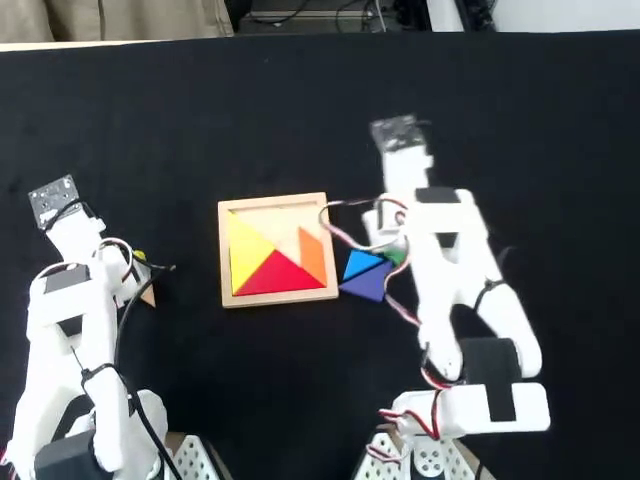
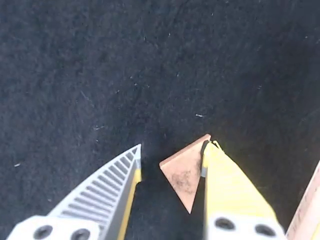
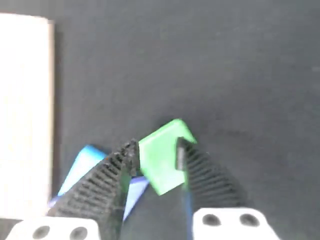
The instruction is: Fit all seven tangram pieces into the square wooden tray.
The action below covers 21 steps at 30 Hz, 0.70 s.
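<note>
I find the right gripper (image 3: 156, 144) clamped on the green piece (image 3: 161, 161), beside the blue piece (image 1: 358, 265) and near the tray (image 1: 280, 297). My advice is to lift clear and square it to the bare gap. The left gripper (image 2: 174, 145) stands open around a tan triangle (image 2: 182, 175).

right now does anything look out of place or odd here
Nothing damaged. Four pieces are outside the wooden tray: a blue triangle and purple piece touch beside its right edge, the right gripper clamps a green square, and a tan triangle lies between the left gripper's open fingers, just left of the tray.
</note>
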### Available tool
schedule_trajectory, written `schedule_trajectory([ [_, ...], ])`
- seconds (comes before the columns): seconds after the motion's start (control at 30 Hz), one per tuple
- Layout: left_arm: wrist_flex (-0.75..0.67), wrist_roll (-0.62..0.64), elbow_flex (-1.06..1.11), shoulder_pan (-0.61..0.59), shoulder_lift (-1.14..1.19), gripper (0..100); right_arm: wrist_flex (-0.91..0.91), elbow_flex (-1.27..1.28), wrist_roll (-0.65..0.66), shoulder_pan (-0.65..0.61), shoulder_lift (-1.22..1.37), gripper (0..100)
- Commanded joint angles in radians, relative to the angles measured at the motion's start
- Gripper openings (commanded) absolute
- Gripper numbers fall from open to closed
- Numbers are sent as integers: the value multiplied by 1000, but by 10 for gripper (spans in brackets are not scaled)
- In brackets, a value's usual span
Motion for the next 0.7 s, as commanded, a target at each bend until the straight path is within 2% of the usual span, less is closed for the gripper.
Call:
schedule_trajectory([
  [0.0,-15,14,-4,7,-29,202,32,-4,38,-68,-54,158],
  [0.17,-6,11,-8,12,-29,202,-2,-1,35,-78,-45,155],
  [0.27,-2,-20,-21,41,-31,206,-112,62,38,-57,-45,100],
  [0.37,46,-302,-128,44,-21,206,-238,130,43,-44,-45,44],
  [0.43,155,-443,-219,53,-14,207,-278,142,43,-31,-47,36],
  [0.6,445,-649,-452,53,72,207,-287,137,40,-12,-47,36],
  [0.67,519,-640,-510,53,147,208,-287,137,38,-15,-47,36],
])
